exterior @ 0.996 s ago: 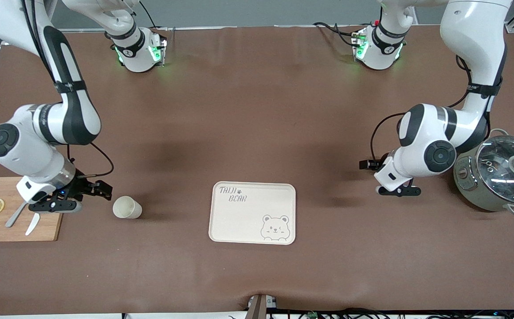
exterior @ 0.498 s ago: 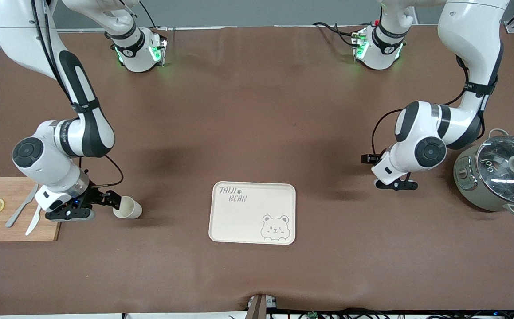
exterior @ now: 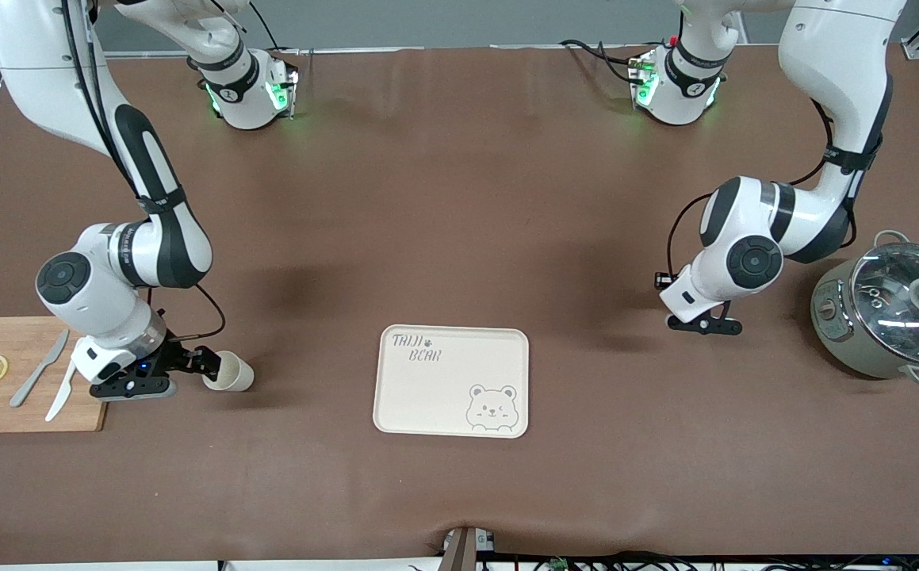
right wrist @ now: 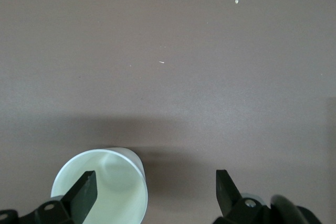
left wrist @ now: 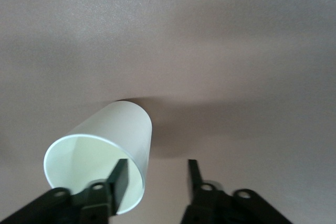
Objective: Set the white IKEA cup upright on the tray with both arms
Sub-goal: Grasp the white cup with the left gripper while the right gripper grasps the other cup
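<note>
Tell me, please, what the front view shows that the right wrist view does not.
Only the front view: the tray, the board, the pot, and the left gripper closing over the table beside the pot. Only the right wrist view: the hollow inside of the cup, with one of the open jaws across its rim. Both: the cup lying on its side on the table, with the right gripper at its mouth.

Bare table [exterior: 459,222] around tray [exterior: 381,381], cup [exterior: 231,373] beside cutting board [exterior: 23,337], pot [exterior: 840,333] at left arm's end
</note>
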You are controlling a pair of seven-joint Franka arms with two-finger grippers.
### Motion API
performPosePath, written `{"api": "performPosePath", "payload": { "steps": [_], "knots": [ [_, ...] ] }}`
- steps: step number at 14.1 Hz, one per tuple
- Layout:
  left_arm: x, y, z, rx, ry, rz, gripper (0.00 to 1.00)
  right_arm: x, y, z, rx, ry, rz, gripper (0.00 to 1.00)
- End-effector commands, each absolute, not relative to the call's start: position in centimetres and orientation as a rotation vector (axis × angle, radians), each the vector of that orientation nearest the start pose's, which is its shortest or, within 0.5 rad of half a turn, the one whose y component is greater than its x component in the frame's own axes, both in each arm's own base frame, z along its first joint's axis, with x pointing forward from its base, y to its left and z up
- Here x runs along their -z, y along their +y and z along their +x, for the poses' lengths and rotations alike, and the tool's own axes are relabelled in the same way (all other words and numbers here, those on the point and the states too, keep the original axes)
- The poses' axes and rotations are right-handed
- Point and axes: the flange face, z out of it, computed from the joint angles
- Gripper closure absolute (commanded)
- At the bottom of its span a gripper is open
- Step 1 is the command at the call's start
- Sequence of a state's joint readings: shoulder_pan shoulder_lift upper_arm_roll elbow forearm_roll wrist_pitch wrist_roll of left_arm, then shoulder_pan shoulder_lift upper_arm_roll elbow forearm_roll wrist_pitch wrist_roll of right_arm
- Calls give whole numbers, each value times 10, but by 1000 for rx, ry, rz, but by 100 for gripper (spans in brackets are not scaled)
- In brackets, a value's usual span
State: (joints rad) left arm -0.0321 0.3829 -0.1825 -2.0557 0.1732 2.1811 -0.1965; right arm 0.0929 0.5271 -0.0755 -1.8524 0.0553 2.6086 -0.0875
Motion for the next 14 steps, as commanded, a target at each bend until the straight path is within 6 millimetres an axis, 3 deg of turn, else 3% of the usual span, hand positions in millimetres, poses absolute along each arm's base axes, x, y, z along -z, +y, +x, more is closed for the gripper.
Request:
{"api": "performPosePath", "payload": {
  "steps": [1,6,9,14],
  "knots": [
    [-238,-110,545,-302,203,-2994,100,-255,15,667,374,-163,-3130,0],
    [-242,-110,545,-296,197,-2992,100,-243,22,659,249,-257,-3135,0],
    [-255,-111,551,-275,194,-2992,100,-239,20,657,210,-320,-3134,0],
    [-285,-124,582,-157,204,-3023,100,-222,24,654,179,-326,-3130,0]
  ]
}}
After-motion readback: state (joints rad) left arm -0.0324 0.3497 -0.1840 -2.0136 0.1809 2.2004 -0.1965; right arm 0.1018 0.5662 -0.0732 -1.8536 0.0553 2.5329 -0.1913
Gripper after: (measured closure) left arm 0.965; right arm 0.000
